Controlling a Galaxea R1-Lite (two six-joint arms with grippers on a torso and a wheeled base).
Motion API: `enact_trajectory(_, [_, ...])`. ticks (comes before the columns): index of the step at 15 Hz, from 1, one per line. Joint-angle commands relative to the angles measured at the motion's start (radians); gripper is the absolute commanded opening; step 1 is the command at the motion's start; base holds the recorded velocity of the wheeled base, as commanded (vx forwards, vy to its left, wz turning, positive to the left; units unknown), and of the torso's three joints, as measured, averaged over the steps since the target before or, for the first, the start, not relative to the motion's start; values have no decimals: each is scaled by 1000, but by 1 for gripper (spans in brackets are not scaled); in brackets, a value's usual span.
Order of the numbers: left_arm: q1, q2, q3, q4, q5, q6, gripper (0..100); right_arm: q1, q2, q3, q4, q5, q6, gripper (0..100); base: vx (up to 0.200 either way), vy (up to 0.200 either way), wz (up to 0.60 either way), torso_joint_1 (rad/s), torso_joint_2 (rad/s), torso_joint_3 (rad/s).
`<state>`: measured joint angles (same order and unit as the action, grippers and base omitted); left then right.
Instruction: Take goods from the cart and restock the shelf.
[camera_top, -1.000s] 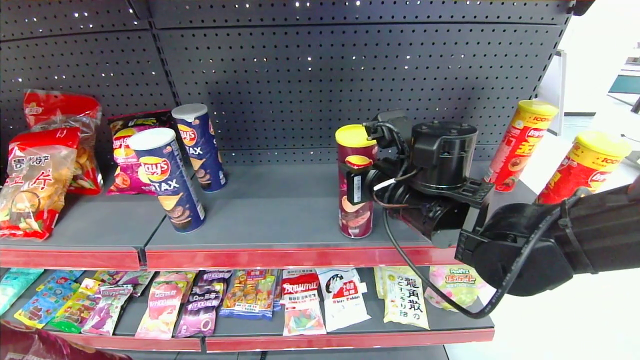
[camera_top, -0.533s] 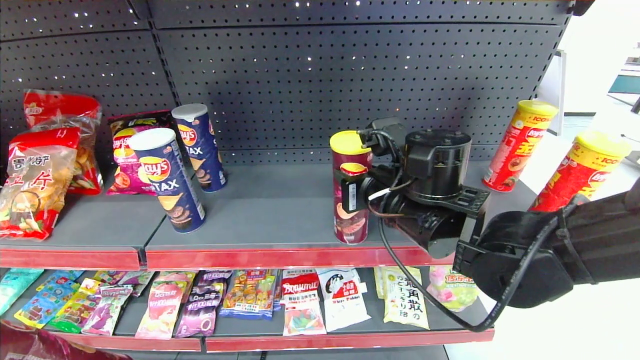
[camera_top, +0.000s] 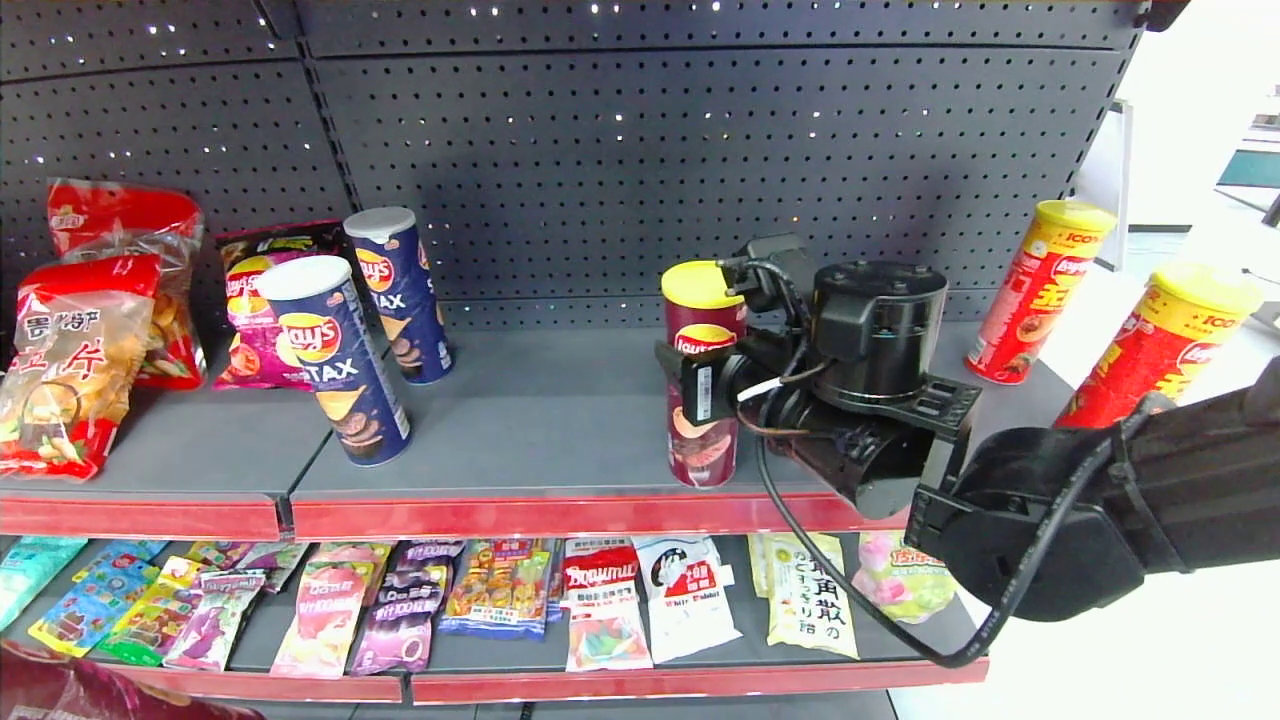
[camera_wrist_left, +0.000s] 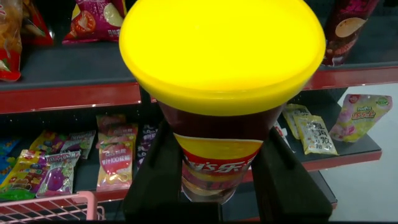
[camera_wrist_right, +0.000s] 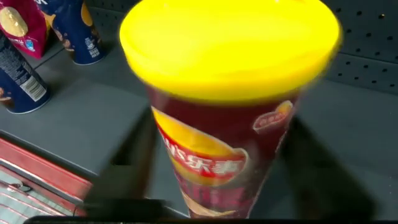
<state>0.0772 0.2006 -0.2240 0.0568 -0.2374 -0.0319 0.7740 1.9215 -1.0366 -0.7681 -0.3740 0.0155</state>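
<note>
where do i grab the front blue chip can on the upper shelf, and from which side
Probably best: the front blue can around its mid-body, coming from the open front of the shelf, fingers on its sides. It stands upright, bare shelf on its right; the second blue can stands behind.

The can (camera_wrist_left: 219, 163) in my jaws is glossy, its yellow lid (camera_wrist_left: 222, 50) smooth plastic; the shelf (camera_top: 540, 420) is matt grey metal.
</note>
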Motion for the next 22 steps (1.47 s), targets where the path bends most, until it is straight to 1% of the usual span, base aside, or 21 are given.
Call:
enact_trajectory(1, [1,-1,0,0,0,0,0,1,-1,7,-5,1,1,100,0,0,0,0,0,0])
enact_trajectory(6, [-1,2,-3,0,0,0,0,13,-90,76,-5,-3,1,100,0,0,0,0,0,0])
enact_trajectory(9, [-1,13,-9,-2,-5,0,0,31,-276,279,-5,3,4,100,0,0,0,0,0,0])
enact_trajectory(11, [-1,13,-8,-2,-6,0,0,99,-452,458,-28,6,3,100,0,0,0,0,0,0])
enact_trajectory(12, [-2,19,-5,-2,-11,0,0,117,-569,576,-28,14,-9,100,0,0,0,0,0,0])
enact_trajectory(13, [-2,34,-8,-2,-13,0,0,97,-679,673,-28,27,-35,100,0,0,0,0,0,0])
enact_trajectory(14, [-2,52,-12,-3,-16,0,0,7,-788,733,-14,30,-81,100,0,0,0,0,0,0])
enact_trajectory(15, [-4,66,-20,-5,-22,-2,0,-99,-849,764,1,32,-135,100,0,0,0,0,0,0])
enact_trajectory(16, [-2,97,-38,-3,-28,-2,0,-368,-967,779,70,60,-243,100,0,0,0,0,0,0])
enact_trajectory(17, [-2,118,-47,-5,-26,-2,0,-483,-1015,779,112,96,-249,100,0,0,0,0,0,0])
enact_trajectory(18, [-2,174,-75,-5,-26,0,0,-708,-1139,782,220,190,-253,100,0,0,0,0,0,0])
enact_trajectory(19, [-4,210,-93,-6,-29,3,0,-783,-1248,785,337,264,-249,100,0,0,0,0,0,0])
enact_trajectory(20, [-4,235,-109,-6,-34,9,0,-832,-1343,770,484,267,-249,100,0,0,0,0,0,0])
enact_trajectory(21, [-4,266,-124,-6,-36,27,0,-875,-1484,727,719,270,-249,100,0,0,0,0,0,0])
enact_trajectory(22, [-4,270,-121,-6,-48,27,0,-874,-1575,698,877,274,-249,100,0,0,0,0,0,0])
